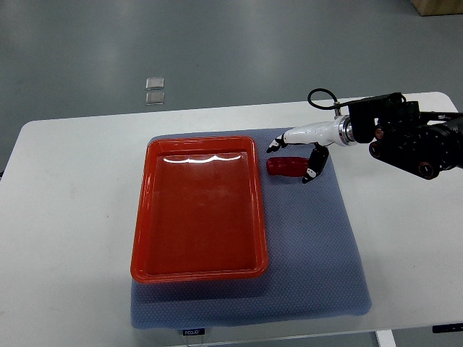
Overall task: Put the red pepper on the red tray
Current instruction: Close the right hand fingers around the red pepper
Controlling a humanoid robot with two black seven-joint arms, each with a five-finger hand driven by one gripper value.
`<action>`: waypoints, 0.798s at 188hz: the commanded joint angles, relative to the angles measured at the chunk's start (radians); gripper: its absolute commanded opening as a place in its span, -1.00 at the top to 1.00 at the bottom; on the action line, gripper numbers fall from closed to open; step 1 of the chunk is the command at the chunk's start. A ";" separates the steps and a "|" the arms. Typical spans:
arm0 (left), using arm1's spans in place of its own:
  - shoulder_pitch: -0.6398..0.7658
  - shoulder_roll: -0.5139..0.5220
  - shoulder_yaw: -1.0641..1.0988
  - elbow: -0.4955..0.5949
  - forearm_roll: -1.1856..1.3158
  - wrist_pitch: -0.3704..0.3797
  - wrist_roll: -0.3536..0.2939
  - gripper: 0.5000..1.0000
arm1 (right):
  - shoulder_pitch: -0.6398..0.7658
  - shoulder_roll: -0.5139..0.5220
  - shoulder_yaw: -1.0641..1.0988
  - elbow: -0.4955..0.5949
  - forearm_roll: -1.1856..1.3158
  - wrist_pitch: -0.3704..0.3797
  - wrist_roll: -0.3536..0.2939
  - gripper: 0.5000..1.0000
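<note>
Pepper pickup about to happen, right hand basically on top of it.

Biggest to smallest: white table [65,217], w/ a blue-grey mat [318,260] on it, and the red tray [199,210] sits on the mat's left half, nothing in it afaict. Right hand [296,148] comes in from the right edge, fingers spread w/ one reaching past the far side of the red pepper [284,168] and others dropping at its right end, so it's straddling, not clamped yet imo. Left arm not in shot. Pepper lies on its side on the mat just beside the tray's top right corner, not touching it. Prob light, glossy skin so kinda slippery, and rounded so it could roll. I'd grab across the middle of the body, not the tapered end.
</note>
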 commanded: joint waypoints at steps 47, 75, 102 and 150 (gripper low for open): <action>0.000 0.000 0.000 0.000 0.000 0.000 0.000 -1.00 | -0.035 0.022 0.000 -0.011 0.000 -0.028 -0.043 -0.60; 0.000 0.000 0.000 0.000 0.000 0.000 0.000 -1.00 | -0.036 0.024 0.000 -0.011 -0.002 -0.030 -0.043 -0.40; 0.000 0.000 0.000 0.000 0.000 0.000 0.000 -1.00 | -0.038 0.024 0.000 -0.011 -0.003 -0.028 -0.043 -0.12; 0.000 0.000 0.000 0.000 0.000 0.000 0.000 -1.00 | -0.041 0.022 0.000 -0.011 -0.005 -0.028 -0.042 0.40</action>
